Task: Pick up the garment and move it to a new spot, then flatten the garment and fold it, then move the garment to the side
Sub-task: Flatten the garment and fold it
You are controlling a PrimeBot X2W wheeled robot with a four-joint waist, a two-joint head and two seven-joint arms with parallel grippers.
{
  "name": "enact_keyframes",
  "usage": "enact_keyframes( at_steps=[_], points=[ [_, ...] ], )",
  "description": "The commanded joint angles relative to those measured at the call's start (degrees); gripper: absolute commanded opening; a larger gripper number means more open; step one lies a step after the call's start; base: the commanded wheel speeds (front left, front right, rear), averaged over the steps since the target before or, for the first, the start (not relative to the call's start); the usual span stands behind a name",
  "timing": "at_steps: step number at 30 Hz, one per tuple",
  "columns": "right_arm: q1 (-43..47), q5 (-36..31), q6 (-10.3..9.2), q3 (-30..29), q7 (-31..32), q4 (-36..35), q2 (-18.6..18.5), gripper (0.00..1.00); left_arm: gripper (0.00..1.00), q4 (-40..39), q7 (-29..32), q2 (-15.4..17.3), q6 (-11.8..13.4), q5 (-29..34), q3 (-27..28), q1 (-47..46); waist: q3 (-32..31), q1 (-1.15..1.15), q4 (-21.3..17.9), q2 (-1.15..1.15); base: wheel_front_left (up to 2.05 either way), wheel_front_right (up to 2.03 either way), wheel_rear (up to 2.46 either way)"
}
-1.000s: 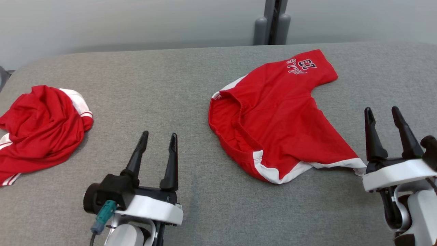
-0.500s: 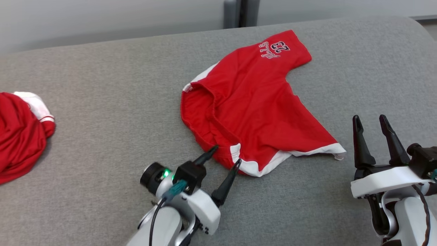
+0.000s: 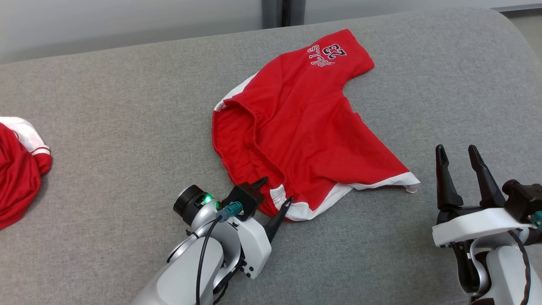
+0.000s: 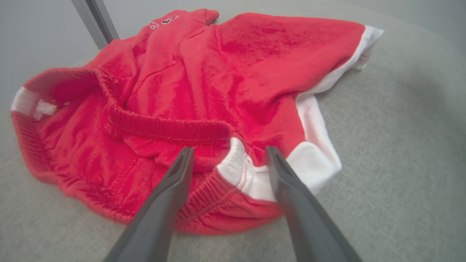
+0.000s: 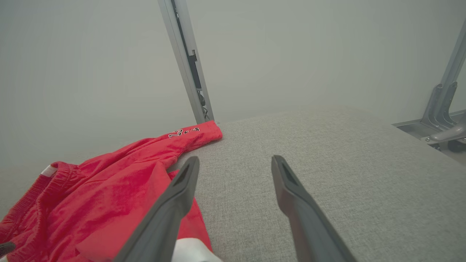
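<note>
The garment [image 3: 305, 127] is a pair of red shorts with white trim and a printed number, lying crumpled on the grey table [image 3: 106, 106], right of centre. My left gripper [image 3: 276, 189] is open at the garment's near edge. In the left wrist view its fingers [image 4: 230, 150] straddle the waistband where a white stripe meets the red cloth [image 4: 204, 80], without closing on it. My right gripper [image 3: 456, 149] stands open at the lower right, just off the garment's white-hemmed corner. The right wrist view has its fingers [image 5: 236, 158] over bare table, the garment [image 5: 109, 182] to their left.
A second red and white garment [image 3: 17, 178] lies bunched at the table's left edge. A grey post [image 3: 281, 12] rises behind the table. The table's rounded right corner [image 3: 521, 38] is near, with a metal frame [image 5: 444, 105] beyond it.
The head camera has swung to the right. My left arm has reached forward and right, bringing its open fingers onto the garment's near waistband edge. My right gripper has stayed open and moved slightly, sinking a little.
</note>
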Motion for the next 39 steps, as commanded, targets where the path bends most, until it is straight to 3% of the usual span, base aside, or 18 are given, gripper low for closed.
enact_keyframes(
  at_steps=[1,2,4,5,11,25,39],
  points=[
    [0.21,-0.23,-0.01,-0.48,-0.12,0.20,-0.11,1.00,1.00,0.44,0.18,0.28,-0.32,-0.63,-0.25,-0.95,-0.14,0.00,0.35,0.00,0.00,0.00,0.00],
    [0.25,-0.44,-0.01,-0.59,-0.12,0.25,-0.10,1.00,0.92,0.66,0.30,0.27,-0.35,-0.81,-0.62,-1.02,-0.25,0.00,0.60,0.00,0.00,0.00,0.00],
    [0.29,-1.23,-0.01,-0.86,-0.11,0.38,-0.20,1.00,0.15,1.02,0.45,0.28,-0.43,-1.33,-1.31,-1.13,-0.47,0.00,1.13,0.00,0.00,0.00,0.00],
    [0.29,-1.36,-0.01,-1.01,-0.11,0.45,-0.15,1.00,0.00,1.16,0.45,0.29,-0.50,-1.65,-1.57,-1.08,-0.60,0.00,1.46,0.00,0.00,0.00,0.00],
    [0.23,-2.08,-0.01,-1.19,-0.11,0.78,-0.17,1.00,0.00,1.21,-1.14,0.29,-0.63,-4.40,-1.43,-0.83,-1.31,0.00,3.57,0.00,0.00,0.00,0.00],
    [1.79,-2.64,-0.01,-1.22,-0.12,2.28,-0.37,1.00,0.00,-2.52,-8.06,3.48,4.95,-7.90,7.12,2.84,-4.17,0.00,9.34,0.00,0.00,0.00,0.00],
    [4.04,-2.68,-0.01,-2.06,-0.11,6.52,0.22,1.00,0.00,-6.48,-8.21,4.60,3.80,-7.38,8.65,11.74,-5.82,0.00,10.92,0.00,0.00,0.00,0.00]
  ],
)
